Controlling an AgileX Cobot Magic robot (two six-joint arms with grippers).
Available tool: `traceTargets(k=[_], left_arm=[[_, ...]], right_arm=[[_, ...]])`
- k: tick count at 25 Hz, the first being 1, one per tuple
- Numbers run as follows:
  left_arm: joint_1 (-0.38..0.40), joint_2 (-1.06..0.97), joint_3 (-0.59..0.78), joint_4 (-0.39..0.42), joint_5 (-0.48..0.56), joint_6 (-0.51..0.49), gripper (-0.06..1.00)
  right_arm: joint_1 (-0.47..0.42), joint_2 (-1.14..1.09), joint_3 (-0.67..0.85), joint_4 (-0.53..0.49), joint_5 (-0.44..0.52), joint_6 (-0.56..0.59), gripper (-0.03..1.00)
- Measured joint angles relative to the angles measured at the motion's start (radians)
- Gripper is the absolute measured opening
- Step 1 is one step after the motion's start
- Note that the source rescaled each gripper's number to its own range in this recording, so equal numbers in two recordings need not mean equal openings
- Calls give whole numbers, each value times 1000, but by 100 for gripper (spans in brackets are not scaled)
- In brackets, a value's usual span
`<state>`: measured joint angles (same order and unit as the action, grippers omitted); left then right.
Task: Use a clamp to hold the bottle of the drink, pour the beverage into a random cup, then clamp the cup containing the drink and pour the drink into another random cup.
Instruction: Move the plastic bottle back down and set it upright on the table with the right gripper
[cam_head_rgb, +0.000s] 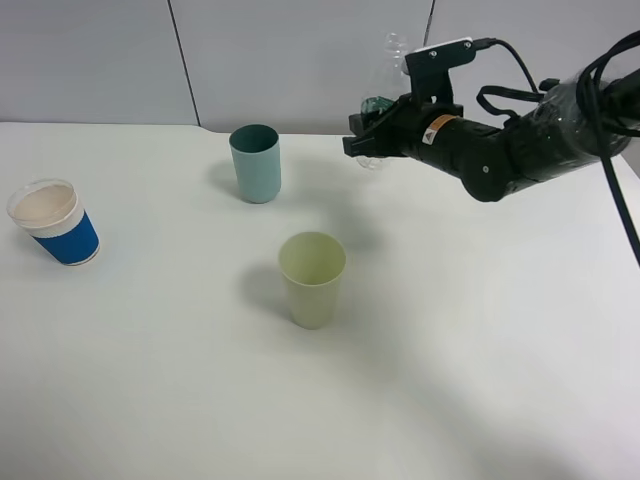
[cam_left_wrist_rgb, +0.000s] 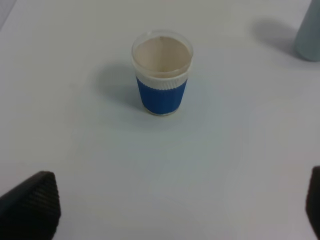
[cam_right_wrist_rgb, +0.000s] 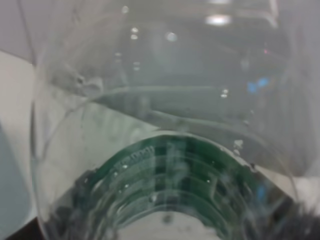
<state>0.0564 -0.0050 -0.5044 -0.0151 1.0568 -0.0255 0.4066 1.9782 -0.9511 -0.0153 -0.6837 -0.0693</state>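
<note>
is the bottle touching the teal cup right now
Apart. The exterior high view shows the bottle held up in the right claw, with a wide gap between it and the teal cup standing on the table.

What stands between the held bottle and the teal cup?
Nothing visible. The right hand holds the bottle in the air right of the teal cup, with only bare table between them. The yellow-green cup stands nearer the camera, off that path.
</note>
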Motion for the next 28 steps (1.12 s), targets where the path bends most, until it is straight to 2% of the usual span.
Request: traceTargets(k=[7, 10, 15, 24, 25, 27, 28], left_arm=[[0, 0, 0, 0, 0, 0, 100], [0, 0, 0, 0, 0, 0, 100], [0, 0, 0, 0, 0, 0, 100], [0, 0, 0, 0, 0, 0, 100], [0, 0, 0, 0, 0, 0, 100], [0, 0, 0, 0, 0, 0, 100], [0, 0, 0, 0, 0, 0, 100]], right_arm=[[-60, 19, 38, 80, -23, -1, 0], [-73, 54, 38, 85, -33, -1, 0], [-75, 123, 41, 86, -111, -1, 0], [-75, 171, 40, 85, -123, -3, 1], [-75, 171, 40, 85, -123, -4, 7], [-75, 171, 40, 85, -119, -15, 32], [-75, 174, 40, 85, -119, -22, 47]])
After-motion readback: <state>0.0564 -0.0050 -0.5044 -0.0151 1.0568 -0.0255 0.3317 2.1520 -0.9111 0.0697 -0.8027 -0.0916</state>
